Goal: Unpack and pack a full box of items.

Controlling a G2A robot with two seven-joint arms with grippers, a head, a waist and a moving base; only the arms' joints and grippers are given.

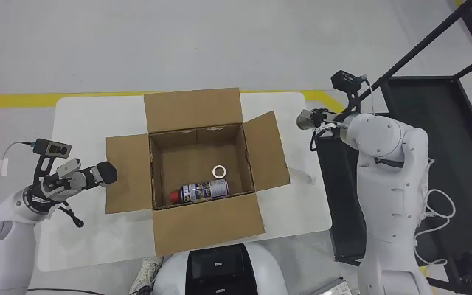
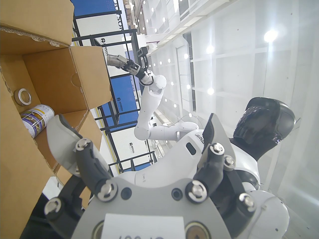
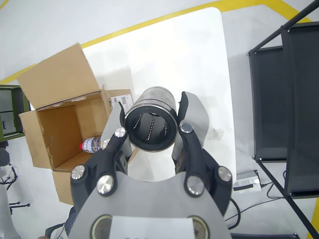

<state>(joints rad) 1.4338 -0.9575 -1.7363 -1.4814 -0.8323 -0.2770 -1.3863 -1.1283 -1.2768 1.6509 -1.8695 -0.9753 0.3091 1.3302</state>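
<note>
- My right gripper (image 3: 151, 101) clamps a metal bearing sleeve (image 3: 152, 123) over the white table's (image 1: 299, 203) right edge.
- My left gripper (image 2: 133, 123) gapes empty beside the open cardboard box (image 1: 193, 110).
- Inside the box: spray can (image 1: 203, 190) lying flat, ring (image 1: 219, 171) close by.
- Black rack (image 1: 435, 125) beyond the table.

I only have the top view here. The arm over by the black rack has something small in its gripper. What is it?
Observer: The right gripper is shut on a hollow metal cylinder. The bore has rows of small balls along it.
Operator: And the left gripper, is anything in it?
Observer: No. The left gripper is open wide and holds nothing.
</note>
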